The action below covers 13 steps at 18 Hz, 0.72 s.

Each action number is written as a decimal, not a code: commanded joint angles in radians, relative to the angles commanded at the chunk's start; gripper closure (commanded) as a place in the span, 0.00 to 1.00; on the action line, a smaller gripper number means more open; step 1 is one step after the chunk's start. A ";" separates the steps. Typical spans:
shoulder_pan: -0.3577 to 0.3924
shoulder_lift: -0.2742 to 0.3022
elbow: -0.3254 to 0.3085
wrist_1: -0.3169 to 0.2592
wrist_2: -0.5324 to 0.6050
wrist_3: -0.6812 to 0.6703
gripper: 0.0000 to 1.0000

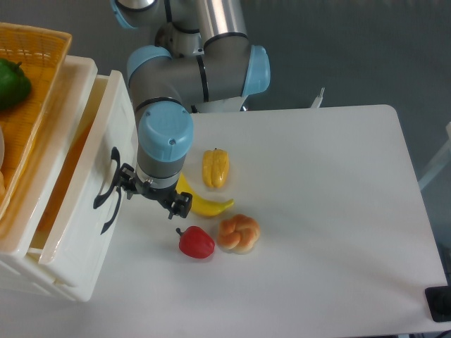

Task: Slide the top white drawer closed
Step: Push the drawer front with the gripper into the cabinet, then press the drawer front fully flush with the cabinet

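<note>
One arm reaches down over the white bench [317,211], and its end effector [149,197] hangs just beside the front panel of the top white drawer [95,190]. Seen from above, the arm's blue-capped wrist leaves the fingers in view, spread wide apart; they are the dark brackets on either side of the wrist. One black arched handle appears at the drawer's front, with a dark arc below it, and it is hard to make out whether that arc is the handle of a second drawer beneath or only a shadow. The top white drawer stands slightly pulled out from the white cabinet [77,70] at the left edge of the view, with a narrow slice of its interior showing an orange glow whose source cannot be identified. Four small items lie on the bench right of the arm: one yellow pepper [215,167], one banana [204,204] partly covered by the wrist, one red pepper [196,242] and one bread roll [239,234] touching it. One wicker basket [42,63], cut off by the frame, sits on the cabinet with one green item [13,83] inside.
</note>
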 joint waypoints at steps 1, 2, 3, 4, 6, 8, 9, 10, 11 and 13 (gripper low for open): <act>-0.002 0.000 0.000 0.000 0.000 0.000 0.00; -0.002 0.000 0.000 0.000 0.000 0.000 0.00; -0.002 0.000 0.000 0.000 0.000 0.000 0.00; -0.002 0.002 0.000 0.000 0.000 0.000 0.00; -0.003 0.003 0.000 0.000 -0.006 0.000 0.00; -0.003 0.003 0.000 0.000 -0.009 0.000 0.00; -0.003 0.003 0.000 0.000 -0.011 0.000 0.00; -0.003 0.003 0.000 0.000 -0.014 0.000 0.00; -0.003 0.003 0.000 0.000 -0.015 0.000 0.00; -0.003 0.003 0.000 -0.002 -0.015 0.000 0.00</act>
